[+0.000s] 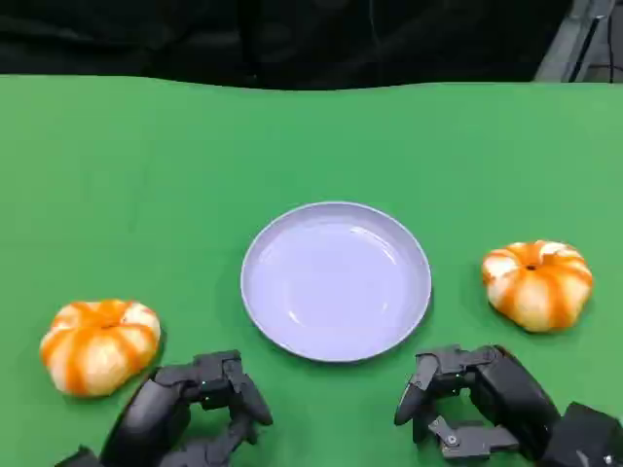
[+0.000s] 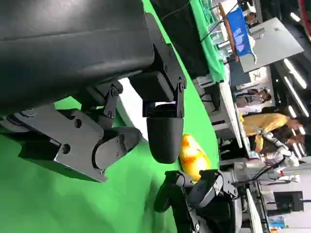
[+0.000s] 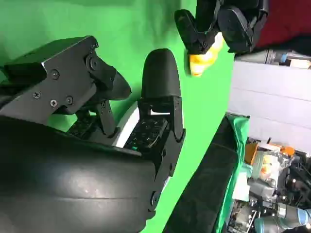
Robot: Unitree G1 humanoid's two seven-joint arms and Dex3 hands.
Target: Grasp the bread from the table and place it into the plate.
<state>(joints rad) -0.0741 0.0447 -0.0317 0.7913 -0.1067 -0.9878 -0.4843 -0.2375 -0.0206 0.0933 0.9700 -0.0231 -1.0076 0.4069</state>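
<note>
Left bread [image 1: 98, 344] on green table [image 1: 146, 175], just beside and outward of left hand [image 1: 195, 409]; right bread [image 1: 537, 283] near right hand [image 1: 467, 399], farther out. Plate [image 1: 336, 280] between, bare. Both hands nearly closed, holding nothing.

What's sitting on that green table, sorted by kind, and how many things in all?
Bread: 2, one by the left hand, one by the right hand
Plate: 1, lavender, empty
Total: 3
</note>
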